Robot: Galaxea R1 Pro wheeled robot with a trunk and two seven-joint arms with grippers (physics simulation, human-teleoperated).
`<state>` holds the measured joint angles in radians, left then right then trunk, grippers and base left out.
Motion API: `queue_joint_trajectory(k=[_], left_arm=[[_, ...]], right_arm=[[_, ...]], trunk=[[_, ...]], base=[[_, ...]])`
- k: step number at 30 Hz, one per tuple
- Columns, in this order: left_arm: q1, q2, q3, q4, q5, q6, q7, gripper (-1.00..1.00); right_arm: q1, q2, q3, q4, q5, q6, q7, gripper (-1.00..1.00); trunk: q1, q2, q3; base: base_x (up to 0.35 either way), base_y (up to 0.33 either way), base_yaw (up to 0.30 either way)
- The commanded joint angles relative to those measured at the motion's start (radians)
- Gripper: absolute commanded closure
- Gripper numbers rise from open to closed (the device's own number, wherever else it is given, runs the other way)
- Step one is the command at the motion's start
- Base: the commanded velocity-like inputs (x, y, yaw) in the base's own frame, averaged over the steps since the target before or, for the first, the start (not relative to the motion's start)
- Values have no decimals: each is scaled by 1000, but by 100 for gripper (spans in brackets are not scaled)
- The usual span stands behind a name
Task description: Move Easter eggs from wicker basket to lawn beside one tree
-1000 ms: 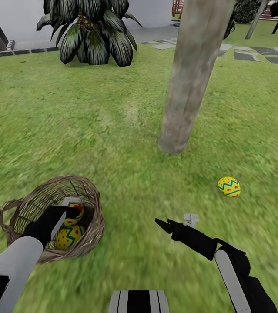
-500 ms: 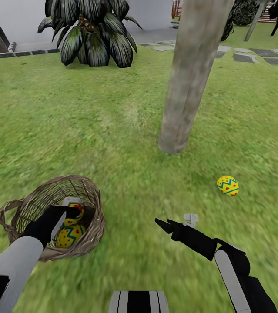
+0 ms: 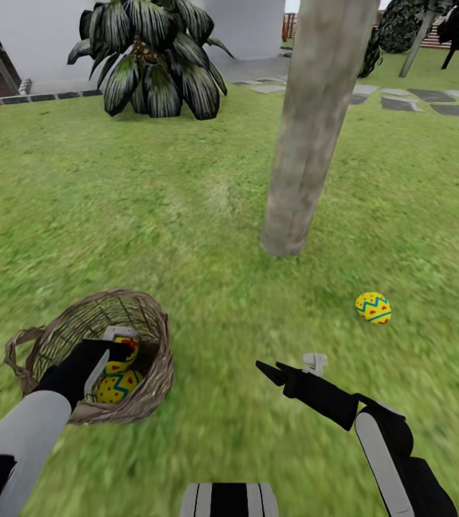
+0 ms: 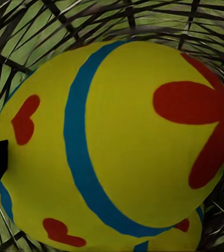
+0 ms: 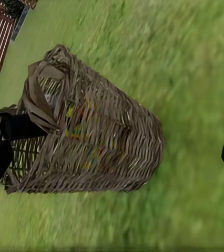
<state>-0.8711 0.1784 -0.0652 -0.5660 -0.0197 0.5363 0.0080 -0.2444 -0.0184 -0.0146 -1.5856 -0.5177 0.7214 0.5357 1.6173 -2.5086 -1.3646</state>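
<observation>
in the lower left of the head view the wicker basket (image 3: 93, 352) sits tilted on the lawn (image 3: 186, 215), and the left pincer (image 3: 118, 345) is down inside its mouth. two easter eggs are in there: one (image 3: 125, 350) right at the fingertips and another (image 3: 116, 386) lying lower, nearer the rim. in the left wrist view the upper egg (image 4: 117, 142) sits between the dark fingertips at either side edge of the frame; whether the pincer is clenched on it or only framing it, i cannot tell. the third egg (image 3: 373, 307) already lies on the grass at centre right, near the foot of the tree (image 3: 308, 143) but apart from it.

the eggs look hard, smooth and rounded, so likely light but slippery; a hold across the widest part, fingers on opposite flanks, seems safest, since a hold near a tip would probably squirt it out. the basket looks light and springy and may shift or tip if the fingers drag on its weave.

the right pincer (image 3: 290, 366) hovers over bare grass at lower centre, released with nothing between its fingers. the woven rim and thin handle (image 3: 17, 352) crowd the way out, so a lift through the basket's mouth looks cleanest. between basket and trunk the grass is open.
</observation>
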Motion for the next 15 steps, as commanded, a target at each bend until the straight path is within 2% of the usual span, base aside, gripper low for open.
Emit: queue_joint_trajectory(k=[1,5,15], left_arm=[[0,1,-5,-2,-2,5,0,100],[0,1,-6,-3,-3,4,2,100],[0,1,-6,-3,-3,4,3,100]], right_arm=[[0,0,-1,0,-4,7,1,-100],[-1,0,-2,0,-4,7,2,-100],[-1,0,-2,0,-4,7,1,-100]], trunk=[[-1,0,3],[-1,0,3],[-1,0,7]], base=[[-60,0,0],[-81,0,0],[-6,0,0]])
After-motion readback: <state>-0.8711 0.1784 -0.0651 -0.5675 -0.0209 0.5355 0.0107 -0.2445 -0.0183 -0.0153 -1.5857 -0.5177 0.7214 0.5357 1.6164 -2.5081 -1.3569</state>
